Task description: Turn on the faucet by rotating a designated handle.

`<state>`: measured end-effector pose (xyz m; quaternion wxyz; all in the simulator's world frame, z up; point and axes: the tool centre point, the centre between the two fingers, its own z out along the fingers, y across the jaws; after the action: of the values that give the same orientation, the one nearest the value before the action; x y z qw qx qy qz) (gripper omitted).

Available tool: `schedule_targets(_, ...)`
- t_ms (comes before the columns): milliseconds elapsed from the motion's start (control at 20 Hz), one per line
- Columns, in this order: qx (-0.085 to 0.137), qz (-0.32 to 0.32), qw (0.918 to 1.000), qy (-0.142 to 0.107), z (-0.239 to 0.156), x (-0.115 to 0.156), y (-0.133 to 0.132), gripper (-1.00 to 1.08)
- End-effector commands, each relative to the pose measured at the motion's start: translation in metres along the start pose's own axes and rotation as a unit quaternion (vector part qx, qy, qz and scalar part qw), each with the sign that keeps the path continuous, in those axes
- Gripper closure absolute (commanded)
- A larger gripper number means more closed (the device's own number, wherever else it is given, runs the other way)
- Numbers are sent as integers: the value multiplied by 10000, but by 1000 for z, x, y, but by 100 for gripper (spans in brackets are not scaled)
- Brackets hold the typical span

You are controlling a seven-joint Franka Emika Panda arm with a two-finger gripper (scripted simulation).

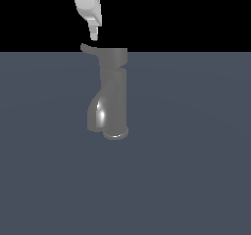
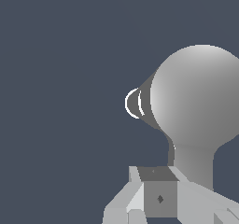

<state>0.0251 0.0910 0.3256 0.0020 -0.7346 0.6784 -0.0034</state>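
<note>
Overhead, the white gripper [image 1: 93, 35] hangs down from the top edge of the exterior view, its tip just above the free end of the handle [image 1: 89, 48]; whether they touch cannot be told. Whether the jaws are apart or together cannot be told either: the exterior view shows only one narrow tip, and the wrist view shows pale finger blocks [image 2: 135, 204] without a clear gap.

The faucet [image 1: 113, 89] stands upright on the flat grey-blue counter [image 1: 196, 155], near the middle of the exterior view. Its wide cap sits at twelve o'clock on the body, and the thin handle projects from that cap toward nine o'clock. Low on the body, the thick spout [image 1: 98, 115] bulges toward eight o'clock with a bright highlight, beside the round base ring.

In the wrist view the faucet [image 2: 196, 97] appears as a large rounded grey form just beyond the fingers.
</note>
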Motion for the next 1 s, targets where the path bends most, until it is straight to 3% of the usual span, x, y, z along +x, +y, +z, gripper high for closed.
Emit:
schedule_targets(0,-10,206,9998,-2,9,-3,-6,108)
schedule_targets(550,-38,614,9981,-9,28,-9,-16,108)
schedule_targets(950,-40,612,9981,-9,28,-13,-7,108)
